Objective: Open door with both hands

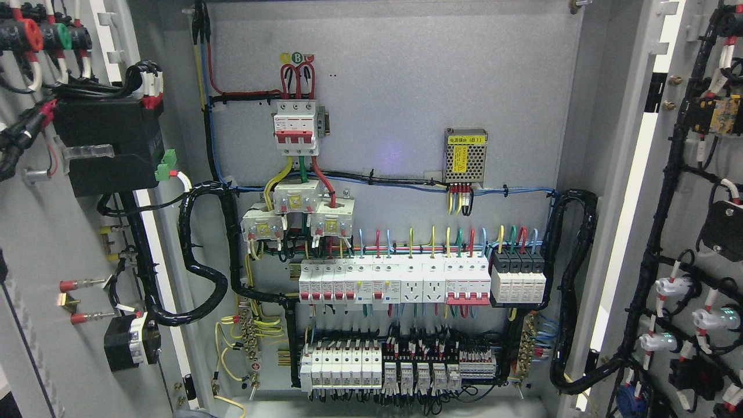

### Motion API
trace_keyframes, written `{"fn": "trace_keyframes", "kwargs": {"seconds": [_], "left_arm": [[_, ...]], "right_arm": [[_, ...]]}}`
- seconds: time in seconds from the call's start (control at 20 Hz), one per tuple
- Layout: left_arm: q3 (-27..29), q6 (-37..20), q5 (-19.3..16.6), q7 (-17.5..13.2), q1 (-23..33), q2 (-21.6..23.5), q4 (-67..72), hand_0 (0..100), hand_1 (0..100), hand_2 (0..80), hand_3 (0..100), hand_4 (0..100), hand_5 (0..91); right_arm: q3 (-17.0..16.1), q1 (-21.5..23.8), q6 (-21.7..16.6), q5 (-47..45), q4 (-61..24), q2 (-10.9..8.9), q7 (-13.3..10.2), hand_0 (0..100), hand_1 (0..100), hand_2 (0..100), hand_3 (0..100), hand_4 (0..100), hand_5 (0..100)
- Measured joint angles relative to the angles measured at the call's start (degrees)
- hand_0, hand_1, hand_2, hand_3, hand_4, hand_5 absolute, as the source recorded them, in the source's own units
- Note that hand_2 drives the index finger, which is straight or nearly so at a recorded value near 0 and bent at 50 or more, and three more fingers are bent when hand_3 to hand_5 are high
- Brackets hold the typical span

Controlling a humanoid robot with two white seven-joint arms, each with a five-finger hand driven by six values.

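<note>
The grey electrical cabinet stands with both doors swung wide. The left door [52,278] fills the left edge, its inner face carrying a black box, wires and terminals. The right door [685,191] fills the right edge, with black cable looms and indicator-lamp backs. Between them the back panel [395,104] shows a red-and-white main breaker [296,128], rows of white breakers [395,281] and terminal blocks [395,368]. Only the tip of a grey hand shows in the head view, at the bottom edge left of centre.
A small power supply with a yellow label [465,157] sits at the upper right of the panel. Thick black corrugated cable bundles [203,255] loop from the panel to each door at hinge height.
</note>
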Motion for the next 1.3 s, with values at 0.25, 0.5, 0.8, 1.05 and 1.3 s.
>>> {"fn": "trace_keyframes", "kwargs": {"seconds": [0.25,0.5,0.8,1.05,1.3], "left_arm": [[0.0,0.0,0.0,0.0,0.0,0.0,0.0,0,0,0.0,0,0,0.0],[0.0,0.0,0.0,0.0,0.0,-0.1,0.0,0,0,0.0,0,0,0.0],[0.0,0.0,0.1,0.2,-0.1,-0.1,0.1,0,0,0.0,0,0,0.0],[-0.4,-1.0,0.2,0.1,-0.1,-0.8,-0.3,0,0,0.0,0,0,0.0],[-3.4,-7.3,0.4,-0.1,2.5,-1.4,-6.1,0,0,0.0,0,0,0.0]], "right_arm": [[-2.1,3.6,-4.9,0.0,-0.6,-1.9,-0.4,38,0,0,0,0,0],[-4.5,7.9,-6.8,0.1,-2.0,-5.22,-0.7,38,0,0,0,0,0],[-8.0,13.1,-11.4,0.0,-3.7,-9.8,-0.3,38,0,0,0,0,0],[-11.7,16.7,-15.6,0.0,-6.1,-13.02,-0.1,38,0,0,0,0,0],[-16.1,20.0,-20.0,0.0,-8.7,-15.52,-0.1,38,0,0,0,0,0]]}}
